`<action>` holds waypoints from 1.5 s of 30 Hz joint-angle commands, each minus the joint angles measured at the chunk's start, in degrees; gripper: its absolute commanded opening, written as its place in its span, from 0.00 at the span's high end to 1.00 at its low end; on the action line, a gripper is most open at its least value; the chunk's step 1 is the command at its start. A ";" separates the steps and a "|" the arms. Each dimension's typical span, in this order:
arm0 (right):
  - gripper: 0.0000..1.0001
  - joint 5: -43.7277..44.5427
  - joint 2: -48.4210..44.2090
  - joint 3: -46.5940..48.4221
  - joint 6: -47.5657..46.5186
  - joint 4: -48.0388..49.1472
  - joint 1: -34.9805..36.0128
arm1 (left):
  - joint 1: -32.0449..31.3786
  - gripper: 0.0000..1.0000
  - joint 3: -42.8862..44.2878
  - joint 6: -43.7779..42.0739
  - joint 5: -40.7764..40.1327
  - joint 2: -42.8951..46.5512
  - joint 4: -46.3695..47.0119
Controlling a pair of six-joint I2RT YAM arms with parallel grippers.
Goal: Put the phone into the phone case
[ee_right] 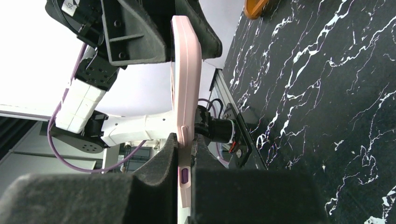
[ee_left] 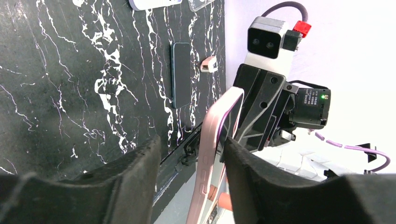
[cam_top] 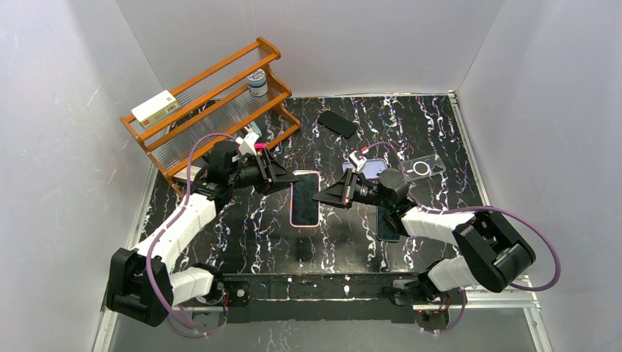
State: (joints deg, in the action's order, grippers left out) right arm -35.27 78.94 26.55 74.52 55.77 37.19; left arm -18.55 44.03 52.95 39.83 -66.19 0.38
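Note:
A phone in a pink case [cam_top: 304,198] hangs above the middle of the table, screen up, between my two grippers. My right gripper [cam_top: 328,194] is shut on its right edge; in the right wrist view [ee_right: 186,140] both pads press the pink case [ee_right: 186,84], and a purple side button shows through the cutout. My left gripper [cam_top: 282,176] is at the case's upper left corner. In the left wrist view [ee_left: 192,144] it is open and straddles the case's edge [ee_left: 215,140]. The right finger lies against the case and the left finger stands well apart.
A wooden rack [cam_top: 213,103] with a box and a jar stands at the back left. A black case [cam_top: 337,123], a clear case [cam_top: 425,169] and a lilac phone or case [cam_top: 375,169] lie at the back right. A dark phone [cam_top: 387,224] lies under the right arm.

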 commanded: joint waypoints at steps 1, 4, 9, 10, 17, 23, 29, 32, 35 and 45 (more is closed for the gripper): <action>0.99 -3.23 -0.80 2.19 -0.91 4.01 0.00 | 0.06 0.56 1.06 -1.22 0.18 -1.05 1.87; 0.99 -4.32 0.34 2.41 -1.13 3.47 0.00 | -0.32 0.68 0.67 -2.16 -0.38 -2.30 1.97; 0.99 -4.44 0.69 1.43 -2.01 3.14 -0.01 | -2.69 0.77 -0.51 -3.54 -1.59 -4.61 2.23; 0.99 -4.39 0.77 1.29 -2.26 2.94 -0.01 | -3.70 0.78 -0.41 -3.82 -1.52 -5.17 2.25; 0.99 -4.50 2.03 0.88 -2.71 3.33 0.00 | -7.82 0.99 -0.74 -2.15 -3.21 -6.31 4.80; 0.99 -4.15 1.20 0.53 -3.82 2.02 0.01 | -7.82 1.00 -0.12 -5.43 -10.54 -5.89 -3.44; 0.99 -1.40 -1.33 -1.18 -6.89 -2.25 0.00 | -8.41 1.00 1.06 -6.94 -13.04 -6.04 -5.46; 0.99 -1.77 -1.73 -1.38 -7.39 -1.86 -0.09 | -8.44 0.88 1.11 -5.25 -10.26 -5.41 -2.84; 0.99 -2.99 -2.49 -2.05 -7.16 1.17 -0.18 | -8.44 0.61 0.78 -2.99 -7.78 -4.30 0.87; 0.99 -10.32 -3.85 -3.47 -1.43 12.23 -2.71 | -8.44 0.44 -0.45 1.87 -2.90 -2.52 10.04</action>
State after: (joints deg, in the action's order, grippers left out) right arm -41.41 77.54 22.81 70.19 57.36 35.14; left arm -26.76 43.94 53.06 34.20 -70.94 6.83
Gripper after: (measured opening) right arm 0.103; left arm 0.589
